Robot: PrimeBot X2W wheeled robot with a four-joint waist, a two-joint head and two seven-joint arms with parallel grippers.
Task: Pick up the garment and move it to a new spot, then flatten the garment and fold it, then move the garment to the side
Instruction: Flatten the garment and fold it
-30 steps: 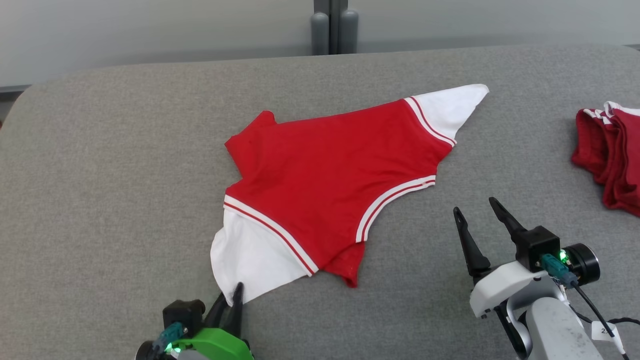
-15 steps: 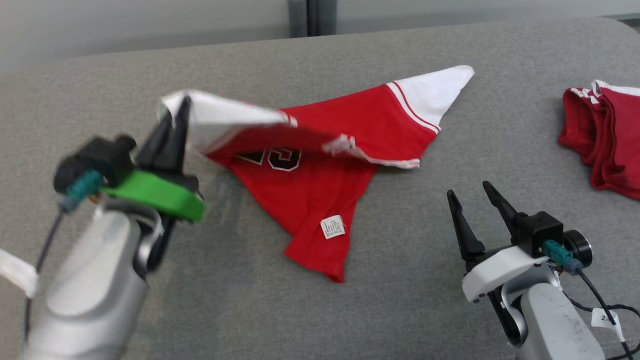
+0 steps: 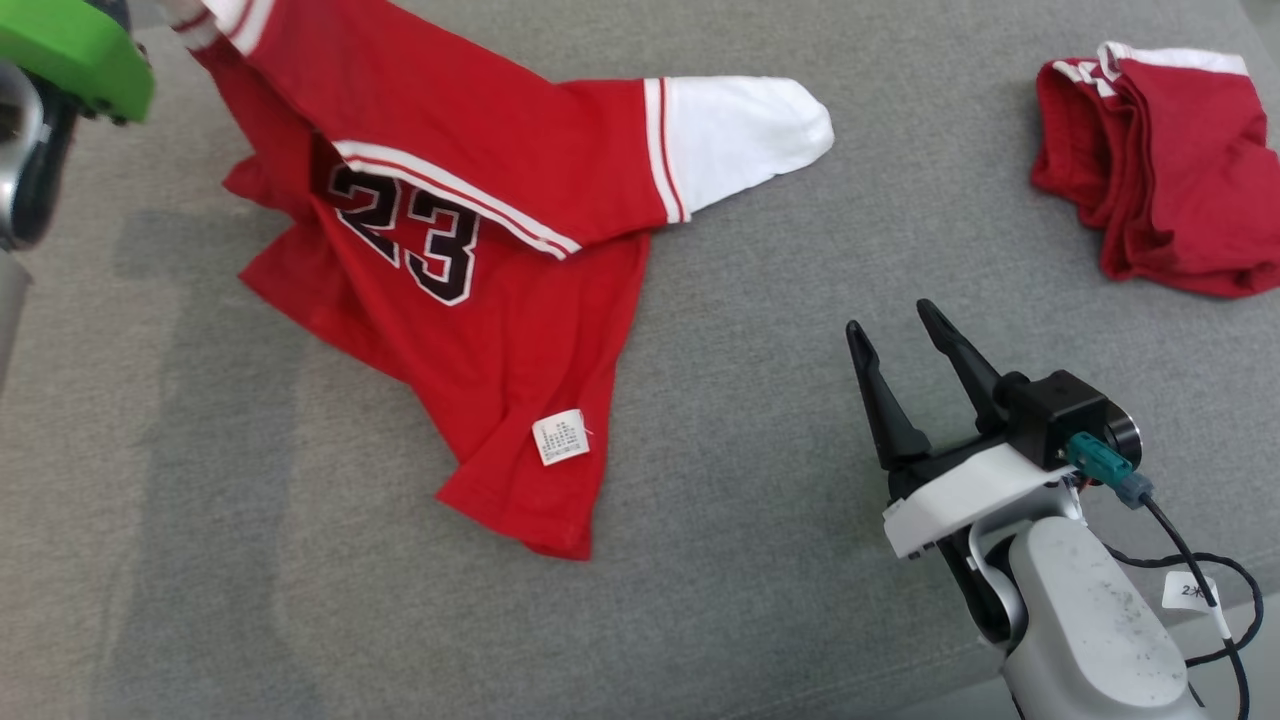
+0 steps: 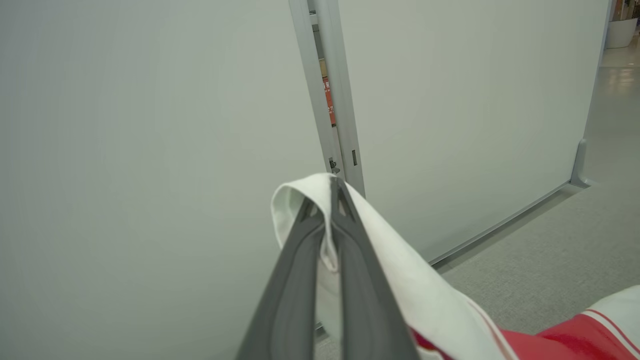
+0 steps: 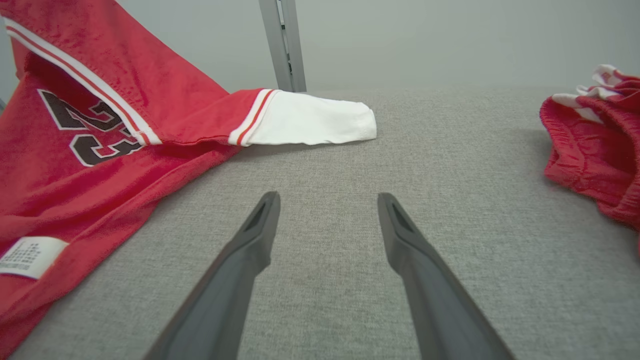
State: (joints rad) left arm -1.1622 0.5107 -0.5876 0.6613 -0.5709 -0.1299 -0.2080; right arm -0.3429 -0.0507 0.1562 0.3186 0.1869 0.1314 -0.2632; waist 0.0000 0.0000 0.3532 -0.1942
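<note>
Left gripper (image 4: 334, 186) pinched tight on the white sleeve (image 4: 400, 270) of the red number 23 jersey (image 3: 480, 300), that corner held aloft, the rest draped on the grey padded table (image 3: 760, 420), right gripper (image 3: 884, 315) spread wide and empty just above the table, crumpled red garment (image 3: 1160, 190) well apart at the right

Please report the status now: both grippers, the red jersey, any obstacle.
Left gripper shut on white sleeve of jersey, raised. Right gripper open, empty. Its hem rests on grey surface. Other red garment far right, apart.

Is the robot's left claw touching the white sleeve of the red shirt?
Touching. The left wrist view shows the left gripper shut on the white sleeve, with cloth folded over its tip.
</note>
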